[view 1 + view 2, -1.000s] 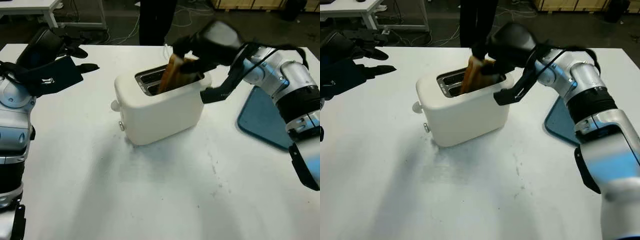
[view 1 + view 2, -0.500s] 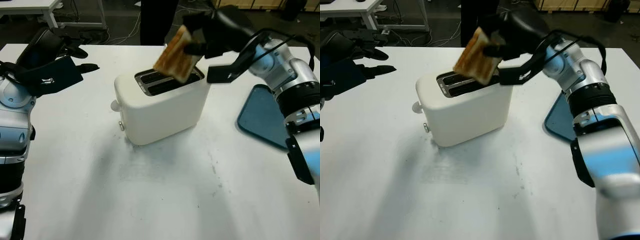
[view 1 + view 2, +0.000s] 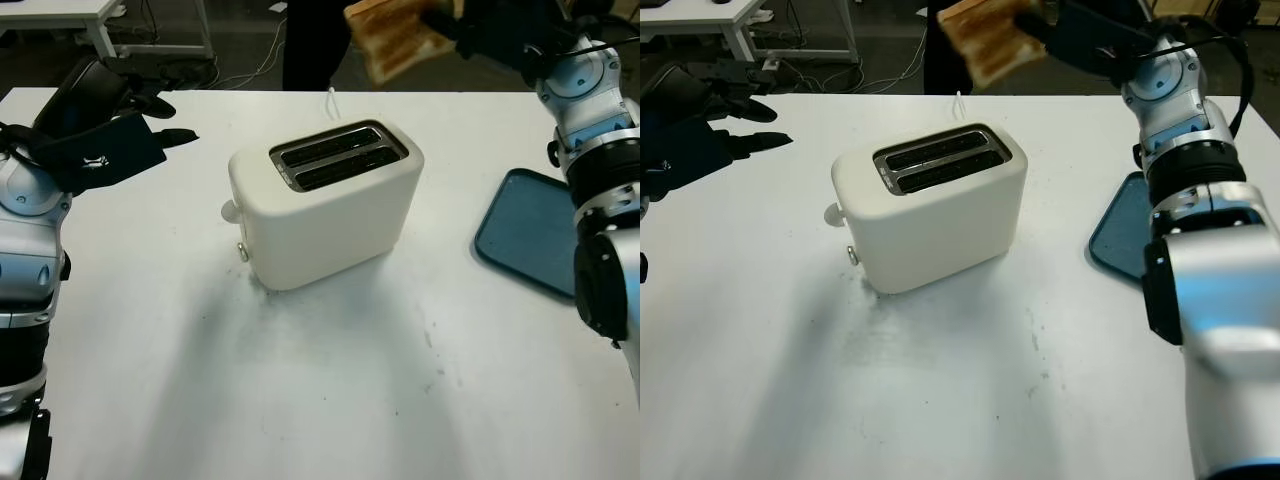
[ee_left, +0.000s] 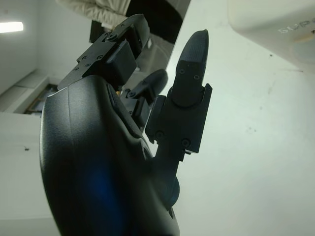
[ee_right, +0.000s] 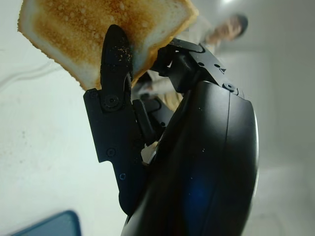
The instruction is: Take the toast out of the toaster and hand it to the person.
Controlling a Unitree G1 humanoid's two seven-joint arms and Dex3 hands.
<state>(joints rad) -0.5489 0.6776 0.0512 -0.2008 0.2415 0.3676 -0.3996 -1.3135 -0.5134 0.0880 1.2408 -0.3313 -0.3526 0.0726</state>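
Now right hand [image 3: 480, 25] grips toast [image 3: 392, 38] above toaster [image 3: 325, 203].

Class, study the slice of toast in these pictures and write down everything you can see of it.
The toast is one slice, golden brown and darker toward one edge, with a pale crust rim. The right robot hand grips it, a black finger pressed across its face. It is held tilted in the air, up beyond the far edge of the table and clear of the white toaster, whose slots are empty.
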